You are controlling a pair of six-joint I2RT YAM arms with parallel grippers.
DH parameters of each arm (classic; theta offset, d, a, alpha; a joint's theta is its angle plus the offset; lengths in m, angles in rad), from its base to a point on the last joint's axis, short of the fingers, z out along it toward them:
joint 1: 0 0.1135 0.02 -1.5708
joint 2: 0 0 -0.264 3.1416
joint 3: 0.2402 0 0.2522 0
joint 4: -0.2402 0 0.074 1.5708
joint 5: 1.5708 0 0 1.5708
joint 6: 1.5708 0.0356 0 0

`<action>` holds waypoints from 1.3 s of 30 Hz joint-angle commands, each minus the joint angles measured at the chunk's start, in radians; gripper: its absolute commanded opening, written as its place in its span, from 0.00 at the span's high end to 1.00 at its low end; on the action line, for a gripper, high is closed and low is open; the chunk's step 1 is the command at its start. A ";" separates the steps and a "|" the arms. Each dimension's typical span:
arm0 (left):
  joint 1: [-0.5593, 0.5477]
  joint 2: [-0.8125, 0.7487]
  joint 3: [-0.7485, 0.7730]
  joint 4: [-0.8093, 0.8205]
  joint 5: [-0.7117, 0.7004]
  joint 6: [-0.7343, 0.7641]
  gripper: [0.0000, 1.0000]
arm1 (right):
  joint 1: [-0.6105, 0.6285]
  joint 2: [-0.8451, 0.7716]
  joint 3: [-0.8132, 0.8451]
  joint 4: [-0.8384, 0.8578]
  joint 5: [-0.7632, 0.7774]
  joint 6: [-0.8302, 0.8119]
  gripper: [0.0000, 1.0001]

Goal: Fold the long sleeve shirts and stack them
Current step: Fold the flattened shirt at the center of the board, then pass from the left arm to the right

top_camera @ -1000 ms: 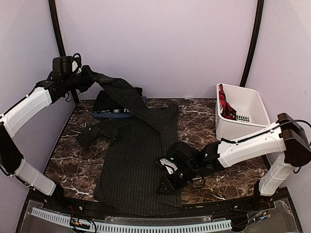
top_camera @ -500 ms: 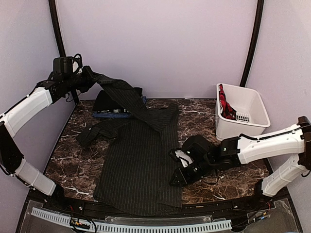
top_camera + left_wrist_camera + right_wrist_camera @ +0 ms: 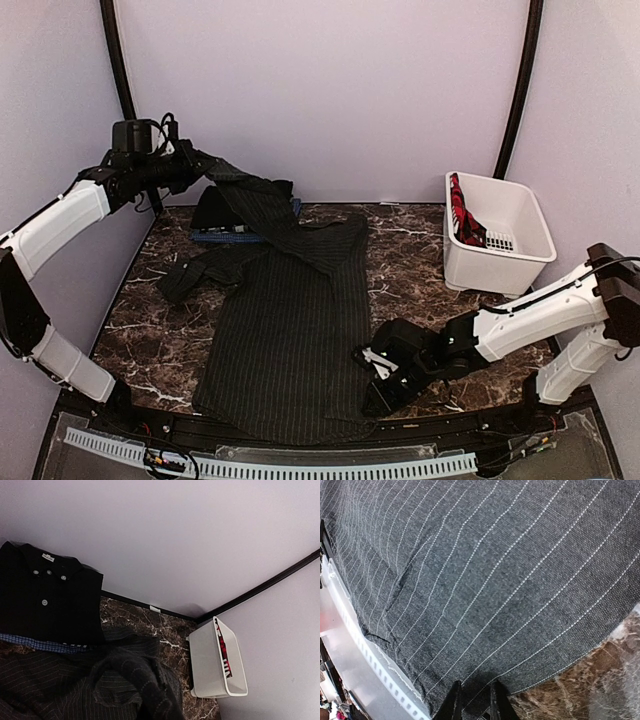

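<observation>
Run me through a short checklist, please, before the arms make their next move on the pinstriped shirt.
1. Left fingers shut on the raised sleeve of the pinstriped shirt: ok.
2. Right fingers at its near right hem corner: ok.
3. Their grip on the hem: cannot tell.
4. Shirt body flat on the table: ok.
5. Other sleeve spread out: not ok, bunched.
6. Basket apart from the right arm: ok.

Before you lies a dark marbled table (image 3: 410,250) veined in white, closed in by pale lilac walls (image 3: 320,90) and two black corner poles (image 3: 118,60). At its right a white plastic basket (image 3: 497,262) stands upright, with red-and-black checked cloth (image 3: 462,222) against its left inner wall. A ridged white strip (image 3: 300,468) lines the near edge.
</observation>
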 commanded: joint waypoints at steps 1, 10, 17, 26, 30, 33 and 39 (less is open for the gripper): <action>-0.014 0.003 -0.034 -0.012 0.197 0.052 1.00 | 0.009 -0.029 0.037 -0.007 0.038 -0.001 0.82; -0.205 -0.040 -0.197 -0.039 0.338 0.048 1.00 | -0.121 -0.096 0.190 -0.069 0.217 -0.024 0.72; -0.312 -0.081 -0.396 0.147 0.278 -0.236 1.00 | -0.190 -0.050 0.229 0.261 0.217 0.014 0.48; -0.344 -0.205 -0.587 0.367 0.101 -0.625 1.00 | -0.199 0.139 0.377 0.480 0.148 -0.020 0.39; -0.344 -0.249 -0.643 0.452 0.068 -0.769 1.00 | -0.198 0.184 0.433 0.518 0.129 -0.066 0.37; -0.344 -0.271 -0.649 0.425 0.027 -0.826 1.00 | -0.186 0.210 0.482 0.503 0.177 -0.125 0.35; -0.344 -0.263 -0.640 0.400 0.015 -0.864 1.00 | -0.110 0.261 0.610 0.390 0.444 -0.341 0.35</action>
